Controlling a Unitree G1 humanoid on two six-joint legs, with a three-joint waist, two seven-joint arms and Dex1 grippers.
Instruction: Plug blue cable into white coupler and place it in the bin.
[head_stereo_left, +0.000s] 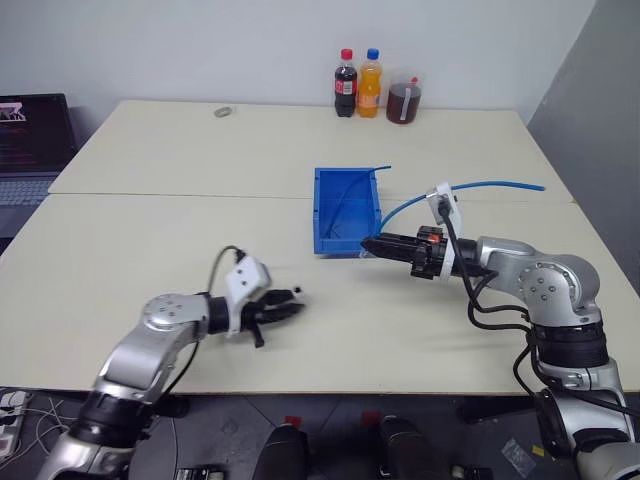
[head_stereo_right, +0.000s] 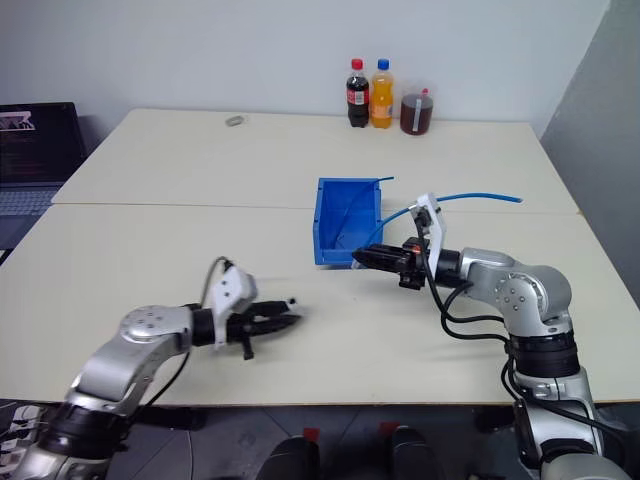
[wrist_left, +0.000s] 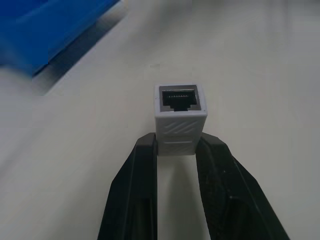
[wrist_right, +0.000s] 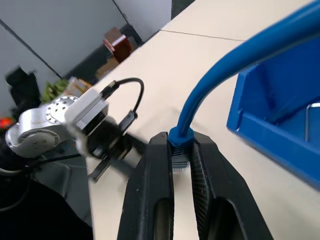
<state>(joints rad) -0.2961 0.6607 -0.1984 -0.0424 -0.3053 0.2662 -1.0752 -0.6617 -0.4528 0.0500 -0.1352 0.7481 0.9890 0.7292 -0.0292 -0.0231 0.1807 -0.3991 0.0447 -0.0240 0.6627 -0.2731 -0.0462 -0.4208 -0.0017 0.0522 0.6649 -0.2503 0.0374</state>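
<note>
Left gripper (wrist_left: 176, 150) is pinching the white coupler (wrist_left: 179, 116) just above the counter (head_stereo_left: 150, 240), socket facing out. Right gripper (wrist_right: 181, 150) is clamping the blue cable (head_stereo_left: 470, 190) by its plug end, right beside the bin (head_stereo_left: 346, 210), w/ the cable trailing off behind.

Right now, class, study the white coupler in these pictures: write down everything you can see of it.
The white coupler is a small boxy block of white plastic, it seems, with raised diagonal ribs on its side. Its dark square socket, with fine contacts inside, faces outward and is empty. The left gripper clamps its rear end between two black fingers, holding it above the pale table, its socket pointing toward the robot's right. Nothing else touches it.
</note>
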